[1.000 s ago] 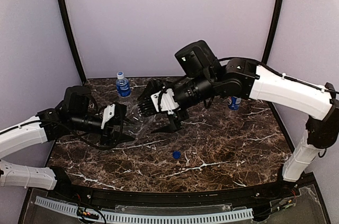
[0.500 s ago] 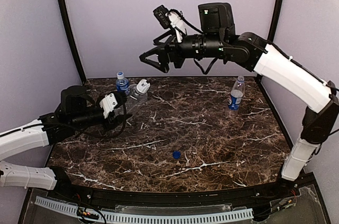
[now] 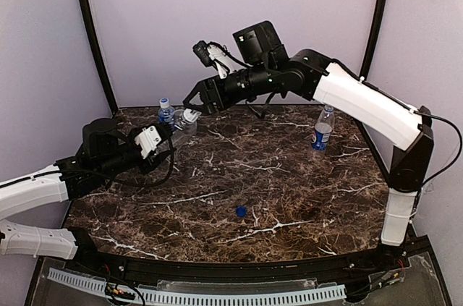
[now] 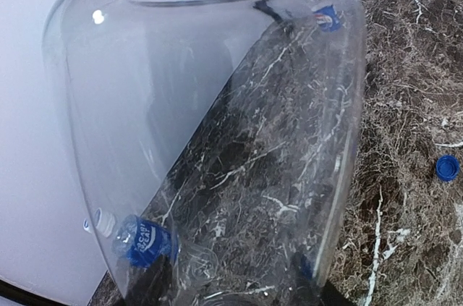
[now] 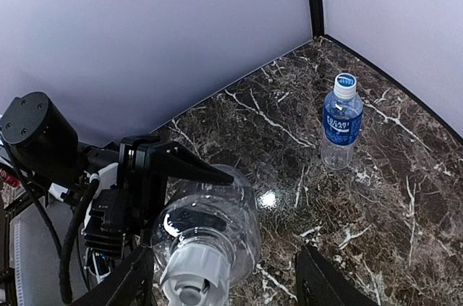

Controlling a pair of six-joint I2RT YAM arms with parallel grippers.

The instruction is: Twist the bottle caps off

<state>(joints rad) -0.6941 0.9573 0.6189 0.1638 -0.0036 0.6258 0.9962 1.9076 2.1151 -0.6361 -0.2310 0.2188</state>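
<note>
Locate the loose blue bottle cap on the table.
In the top view the blue cap lies alone on the marble table, near front centre, well forward of the Pepsi bottle at right rear.

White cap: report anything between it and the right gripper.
Nothing visible does. The white cap sits in the open gap of the right gripper, on the unlabelled bottle the left gripper holds.

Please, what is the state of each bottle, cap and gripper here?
unlabelled bottle: tilted, held, white cap on.
blue-label bottle: upright, capped.
Pepsi bottle: upright, no cap visible.
blue cap: loose on table.
left gripper: shut on unlabelled bottle.
right gripper: open, around white cap.
</note>
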